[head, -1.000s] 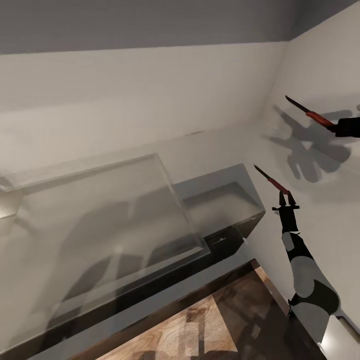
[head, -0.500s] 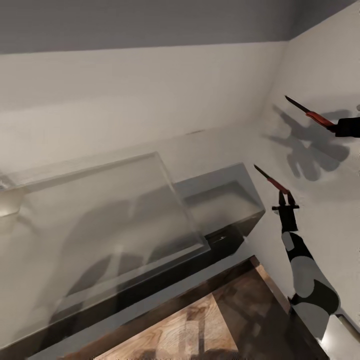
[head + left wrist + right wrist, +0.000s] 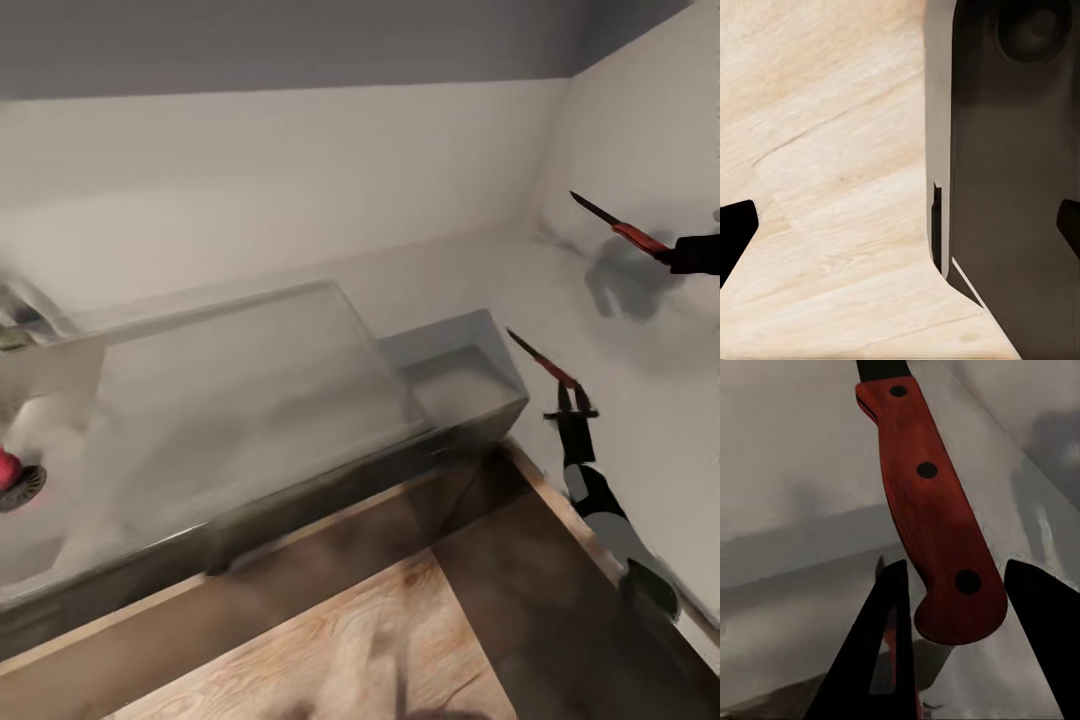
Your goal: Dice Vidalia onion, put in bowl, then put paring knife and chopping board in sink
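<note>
We see the paring knife point(image 3: 545, 361) held up in the air by the right gripper point(image 3: 570, 398), its red handle pinched between the jaws and its dark blade pointing up and to the left, away from the white wall point(image 3: 640, 330) at the right. In the right wrist view the handle point(image 3: 934, 510), with three dark rivets, lies between the two dark fingers point(image 3: 881, 652), which close on its butt end. A second image of knife and gripper shows higher on that wall point(image 3: 625, 232), like a reflection.

At the far left edge of the head view we find the Vidalia onion point(image 3: 6, 468), a pinkish-red ball cut off by the frame, resting just beside the round drain point(image 3: 24, 488) in the sink point(image 3: 60, 545). To its right the grey tabletop point(image 3: 260, 390) runs toward the corner, where it ends in a lower boxed section point(image 3: 460, 375). Dark cabinets point(image 3: 330, 500) sit beneath its edge, and wooden floor point(image 3: 350, 650) lies in front.

In the left wrist view we see two dark fingertips point(image 3: 736, 229) at opposite edges, well apart with nothing between them, so those jaws stand open above pale wood floor point(image 3: 825, 150) and a dark cabinet panel point(image 3: 1012, 187).
</note>
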Tool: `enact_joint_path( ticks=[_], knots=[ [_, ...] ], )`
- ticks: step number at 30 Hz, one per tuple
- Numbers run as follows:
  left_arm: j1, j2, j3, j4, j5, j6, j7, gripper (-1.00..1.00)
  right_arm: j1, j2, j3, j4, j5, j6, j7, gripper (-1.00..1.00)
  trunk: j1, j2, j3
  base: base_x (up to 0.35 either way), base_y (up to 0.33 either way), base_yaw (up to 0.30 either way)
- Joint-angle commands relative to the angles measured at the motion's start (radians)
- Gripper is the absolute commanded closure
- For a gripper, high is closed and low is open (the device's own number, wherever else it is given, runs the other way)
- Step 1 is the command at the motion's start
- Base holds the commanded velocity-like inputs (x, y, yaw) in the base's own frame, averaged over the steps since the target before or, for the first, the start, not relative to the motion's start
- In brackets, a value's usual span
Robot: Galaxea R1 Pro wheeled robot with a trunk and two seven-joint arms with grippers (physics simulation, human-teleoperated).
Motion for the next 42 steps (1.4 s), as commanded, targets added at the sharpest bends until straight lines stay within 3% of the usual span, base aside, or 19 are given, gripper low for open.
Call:
enact_joint_path(
  ticks=[1, 20, 42],
  knots=[
    [0.000, 0.000, -0.001, -0.001, 0.000, -0.001, 0.000, -1.00, -0.001, 0.000, -0.002, -0.001, 0.010, 0.003, 0.010, 1.00, -0.001, 0.000, -0.001, -0.312, 0.166, 0.000],
    [0.000, 0.000, -0.001, -0.003, 0.000, -0.001, 0.000, -1.00, -0.001, 0.000, 0.000, -0.001, 0.010, 0.004, 0.008, 1.00, -0.001, 0.000, 0.003, -0.284, 0.213, 0.000],
    [0.000, 0.000, -0.001, -0.003, 0.000, -0.001, 0.000, -1.00, -0.001, 0.001, 0.000, -0.001, 0.010, 0.001, 0.008, 1.00, -0.001, 0.000, 0.037, -0.017, 0.014, 0.000]
  ],
)
